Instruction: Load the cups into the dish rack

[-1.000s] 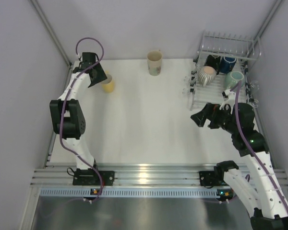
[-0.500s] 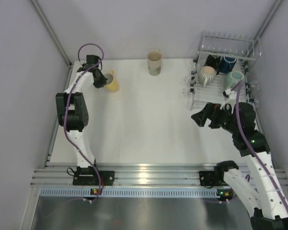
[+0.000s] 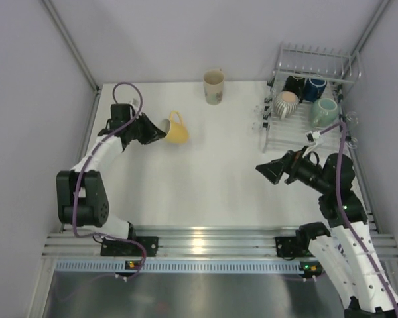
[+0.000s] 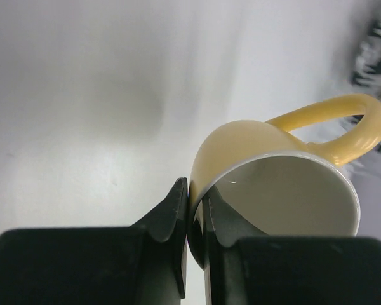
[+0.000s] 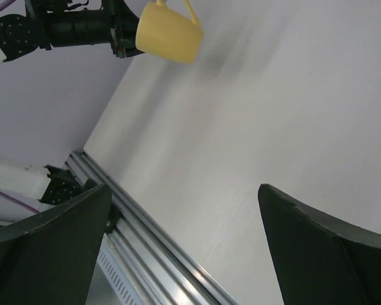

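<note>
- Top view: the left gripper (image 3: 154, 130) is clamped on the rim of the yellow mug (image 3: 176, 130). The mug is tipped sideways over the left part of the bench (image 3: 205, 192), well apart from the rack (image 3: 273, 136) at far right.
- The carry is long, so it should be slow and level. A rim pinch probably lets the mug swing.
- The grey mug (image 3: 286, 104) and teal mug (image 3: 323, 111) fill the rack's near row, with two dark mugs behind them. I would aim for free tines and not knock these.
- The cream mug (image 3: 213, 86) stands at the far edge, clear of a straight path.
- Left wrist view: one finger (image 4: 171, 206) lies outside the wall and the other inside the mouth, closed tight on it. The handle (image 4: 343, 121) points away. I would turn the handle clear of the tines before lowering.
- Right wrist view: the right gripper (image 5: 184, 190) has its jaws wide apart and holds nothing. It hangs between mug and rack, so it should give way or take a handover.
</note>
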Controlling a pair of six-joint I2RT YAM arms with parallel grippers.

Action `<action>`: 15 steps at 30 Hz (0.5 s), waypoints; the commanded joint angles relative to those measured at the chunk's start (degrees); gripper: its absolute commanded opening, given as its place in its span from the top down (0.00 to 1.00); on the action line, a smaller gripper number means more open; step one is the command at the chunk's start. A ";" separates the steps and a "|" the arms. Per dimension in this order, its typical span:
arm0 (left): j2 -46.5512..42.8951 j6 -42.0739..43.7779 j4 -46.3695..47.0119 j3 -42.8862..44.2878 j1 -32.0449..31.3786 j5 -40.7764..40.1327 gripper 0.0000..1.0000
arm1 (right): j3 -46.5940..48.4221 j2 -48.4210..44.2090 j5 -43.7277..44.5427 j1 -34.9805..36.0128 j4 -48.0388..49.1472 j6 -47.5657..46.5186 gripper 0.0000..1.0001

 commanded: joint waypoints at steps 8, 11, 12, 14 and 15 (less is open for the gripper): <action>-26.30 -19.17 29.78 -14.45 -12.85 22.88 1.00 | -4.88 3.52 -12.55 1.72 31.18 13.37 0.01; -26.57 -29.78 43.04 -17.89 -14.45 25.42 1.00 | -5.93 3.79 -11.94 2.07 34.24 12.05 0.01; -26.22 -30.78 44.99 -18.15 -14.63 26.13 1.00 | -7.24 4.05 -11.68 2.16 35.73 12.05 0.01; -25.25 -32.19 48.85 -17.63 -14.98 27.80 1.00 | -8.13 5.97 -11.15 2.68 41.61 12.13 0.01; -25.25 -32.63 49.83 -17.80 -15.33 27.80 1.00 | -8.22 6.86 -10.88 2.86 43.72 11.96 0.01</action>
